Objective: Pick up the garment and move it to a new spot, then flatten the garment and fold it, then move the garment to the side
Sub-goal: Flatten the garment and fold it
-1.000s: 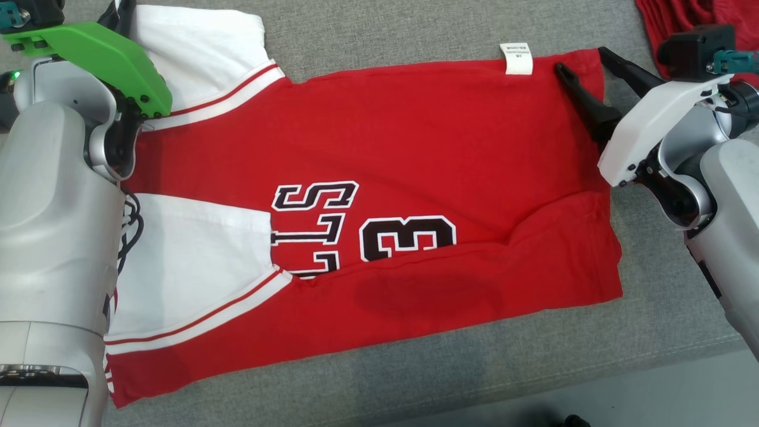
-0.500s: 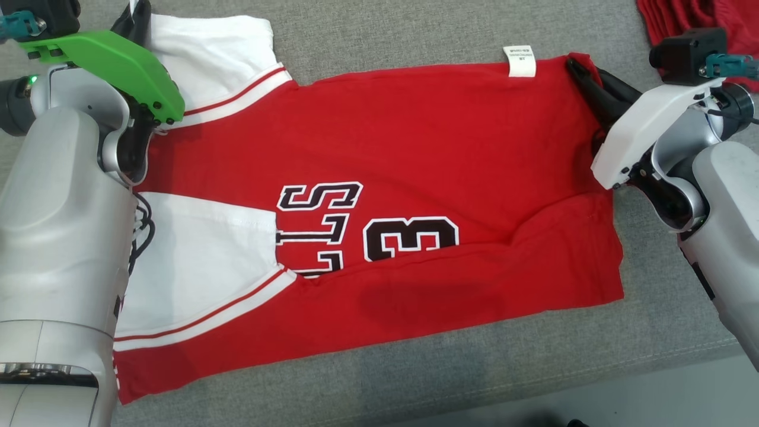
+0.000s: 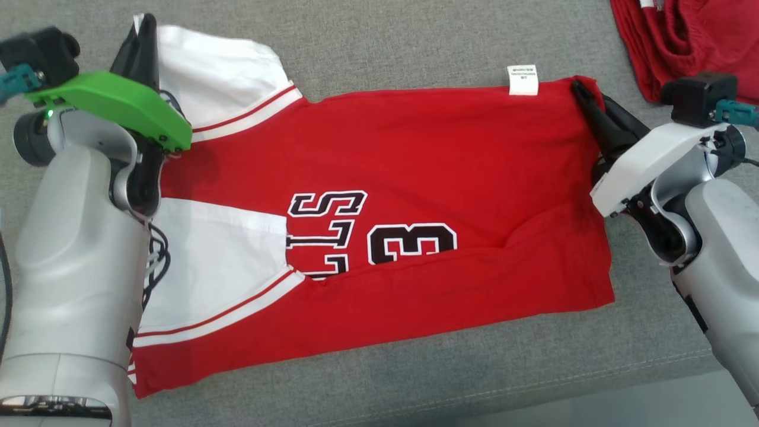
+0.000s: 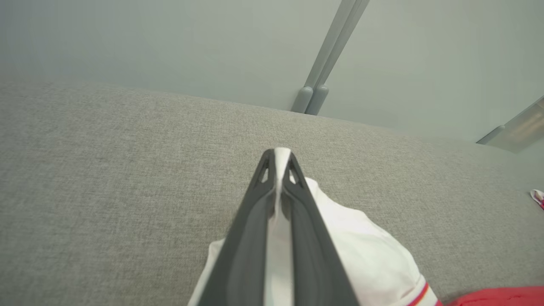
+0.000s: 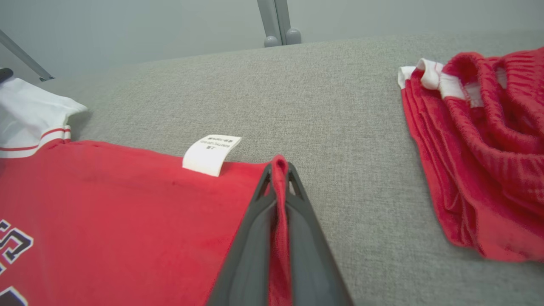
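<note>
- Bare grey woven cushion lies open at the head view's top centre, above the red-and-white jersey.
- Crumpled red ribbed cloth heap crowds the upper right, near my right gripper.

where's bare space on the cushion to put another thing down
The widest bare cushion lies beyond the jersey, between the white sleeve and the red pile. A narrower strip runs along the near edge. The right is crowded: the right gripper pinches the jersey corner close to the pile.

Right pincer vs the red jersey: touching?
Touching. The right wrist view shows the right pincer shut on a fold of the red jersey, fabric sandwiched between its fingers.
</note>
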Controlling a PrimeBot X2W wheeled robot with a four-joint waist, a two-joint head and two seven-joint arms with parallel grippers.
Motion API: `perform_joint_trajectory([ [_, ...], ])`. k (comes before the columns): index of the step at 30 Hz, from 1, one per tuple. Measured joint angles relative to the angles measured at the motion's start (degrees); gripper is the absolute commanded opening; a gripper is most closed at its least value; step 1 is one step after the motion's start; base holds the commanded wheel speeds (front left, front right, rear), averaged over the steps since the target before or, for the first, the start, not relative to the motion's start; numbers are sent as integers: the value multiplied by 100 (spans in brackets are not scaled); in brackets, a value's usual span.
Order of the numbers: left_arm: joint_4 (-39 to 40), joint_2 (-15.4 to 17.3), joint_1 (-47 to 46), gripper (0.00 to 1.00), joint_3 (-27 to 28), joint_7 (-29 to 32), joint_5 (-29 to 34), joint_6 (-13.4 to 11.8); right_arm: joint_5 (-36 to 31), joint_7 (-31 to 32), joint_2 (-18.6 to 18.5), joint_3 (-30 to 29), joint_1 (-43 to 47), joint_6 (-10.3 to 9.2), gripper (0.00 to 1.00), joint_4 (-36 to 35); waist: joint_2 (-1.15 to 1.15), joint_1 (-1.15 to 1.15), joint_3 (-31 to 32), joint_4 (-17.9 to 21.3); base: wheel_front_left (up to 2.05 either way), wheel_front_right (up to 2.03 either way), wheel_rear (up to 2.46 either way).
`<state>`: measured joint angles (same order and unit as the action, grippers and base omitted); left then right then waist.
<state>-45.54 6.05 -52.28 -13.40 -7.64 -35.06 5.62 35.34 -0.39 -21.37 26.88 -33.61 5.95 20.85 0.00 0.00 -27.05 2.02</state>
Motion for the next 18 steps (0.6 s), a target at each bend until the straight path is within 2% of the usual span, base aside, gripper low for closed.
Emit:
perform_joint_trajectory([
  [7,290,-30,834,0,46,-489,-167,53,48,-475,19,-68,509,1,0,-8,0,0,334,-81,0,0,0],
  [18,1137,-140,2124,0,214,-628,-369,101,-199,-1276,-67,-13,1327,1,0,-221,0,0,903,-263,0,0,0],
])
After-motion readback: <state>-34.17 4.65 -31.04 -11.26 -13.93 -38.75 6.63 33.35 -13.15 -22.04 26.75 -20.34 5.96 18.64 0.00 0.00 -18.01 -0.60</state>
